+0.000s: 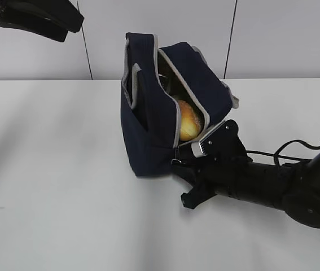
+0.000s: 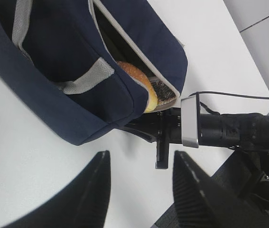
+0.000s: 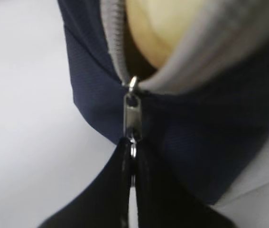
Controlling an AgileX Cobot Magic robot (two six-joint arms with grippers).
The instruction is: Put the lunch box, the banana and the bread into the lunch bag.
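Observation:
The navy lunch bag [image 1: 148, 135] [image 2: 53, 61] [image 3: 210, 142] stands tilted on the white table, its grey-zippered lid flap partly open. The golden bread [image 1: 188, 121] [image 2: 136, 78] [image 3: 162, 28] shows inside the opening. My right gripper [image 1: 176, 164] [image 3: 133, 147] is at the bag's lower front corner, shut on the ring of the metal zipper pull [image 3: 132, 116]. My left gripper [image 2: 141, 156] [image 1: 41, 20] hangs open above the table to the bag's left, holding nothing. The lunch box and the banana are hidden from every view.
The right arm [image 1: 272, 183] [image 2: 229, 130] lies low across the table on the right, with a black cable [image 1: 284, 148] trailing behind it. The white table [image 1: 52, 186] ends at a panelled wall behind the bag.

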